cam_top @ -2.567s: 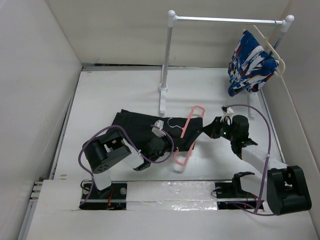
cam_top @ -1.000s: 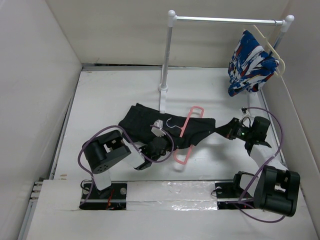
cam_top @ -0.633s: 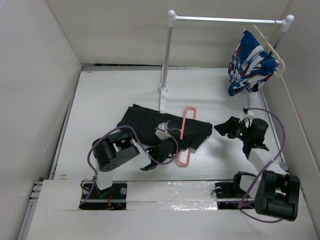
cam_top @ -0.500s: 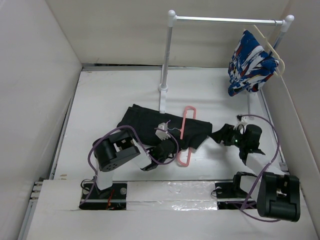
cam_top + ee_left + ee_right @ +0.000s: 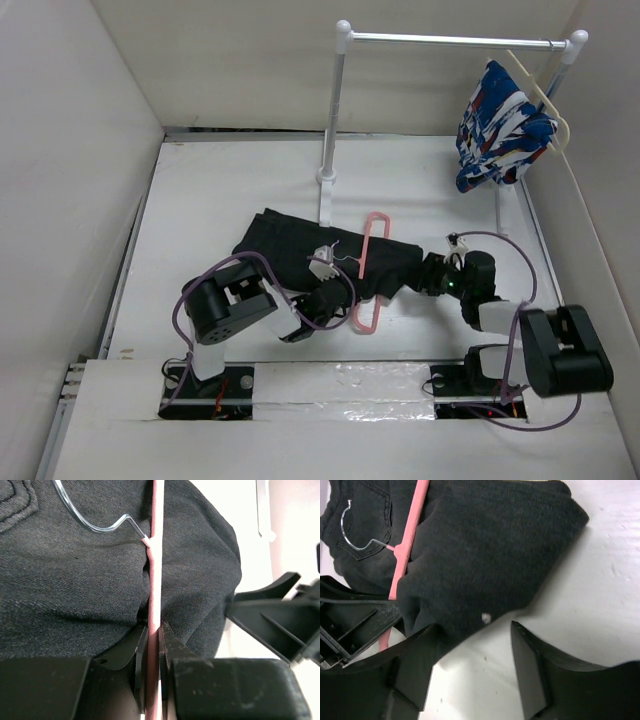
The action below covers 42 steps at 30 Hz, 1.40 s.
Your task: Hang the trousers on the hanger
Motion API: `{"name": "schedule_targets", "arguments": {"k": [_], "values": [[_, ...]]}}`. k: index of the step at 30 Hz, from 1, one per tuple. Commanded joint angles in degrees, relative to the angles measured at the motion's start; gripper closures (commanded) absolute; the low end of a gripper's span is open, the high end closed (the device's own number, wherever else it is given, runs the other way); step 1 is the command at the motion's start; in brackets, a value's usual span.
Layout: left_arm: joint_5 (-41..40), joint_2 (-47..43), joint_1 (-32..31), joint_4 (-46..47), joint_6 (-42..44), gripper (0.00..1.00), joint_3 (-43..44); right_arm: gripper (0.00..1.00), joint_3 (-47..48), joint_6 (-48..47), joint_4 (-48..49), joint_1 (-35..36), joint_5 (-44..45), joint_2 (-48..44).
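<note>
The black trousers (image 5: 300,250) lie crumpled in the middle of the table, threaded through the pink hanger (image 5: 372,255), whose metal hook (image 5: 95,520) rests on the fabric. My left gripper (image 5: 335,292) is shut on the hanger's pink rod (image 5: 155,580), which runs straight between its fingertips (image 5: 165,635). My right gripper (image 5: 472,642) stands open at the right edge of the trousers (image 5: 485,555). Its left finger (image 5: 417,660) touches the fabric's edge, and bare table shows in the gap. The hanger (image 5: 410,535) also shows in the right wrist view.
A white clothes rack (image 5: 330,130) stands behind the trousers, its rail (image 5: 450,40) running right. A blue, white and red garment (image 5: 500,125) hangs there on a cream hanger (image 5: 545,100). White walls close in the table on three sides.
My right gripper has let go of the trouser leg it pulled right, opened, and moved left, back to the fabric's edge. The hanger has swung straighter in my left gripper.
</note>
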Motion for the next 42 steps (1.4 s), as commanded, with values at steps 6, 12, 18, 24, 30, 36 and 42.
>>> {"name": "schedule_targets", "arguments": {"k": [6, 12, 18, 24, 30, 36, 42], "values": [[-5.2, -3.2, 0.2, -6.7, 2.1, 1.00, -2.7, 0.96, -0.3, 10.7, 32.1, -0.1, -3.7, 15.3], [-9.0, -8.8, 1.5, -12.9, 5.0, 1.00, -4.6, 1.00, 1.6, 3.9, 17.2, -2.2, -3.6, 7.7], [-13.8, -13.8, 3.3, -20.6, 6.9, 1.00, -7.0, 1.00, 4.6, -4.5, -2.4, -5.9, -0.8, -5.9], [-15.1, -14.3, 5.8, -22.9, 7.4, 1.00, -8.3, 1.00, 5.8, -8.8, -12.1, -11.3, -3.3, -13.1], [-17.7, -17.4, 6.4, -26.3, 8.8, 1.00, -8.1, 1.00, 5.9, -12.3, -17.3, -18.2, -5.3, -16.3], [-17.0, -19.2, 7.4, -27.3, 10.6, 1.00, -9.2, 1.00, 6.8, -12.7, -18.3, -23.9, -10.3, -16.6], [-16.0, -16.1, 7.4, -26.9, 9.8, 1.00, -9.8, 1.00, 10.0, -12.2, -21.6, -26.0, -12.8, -19.5]]}}
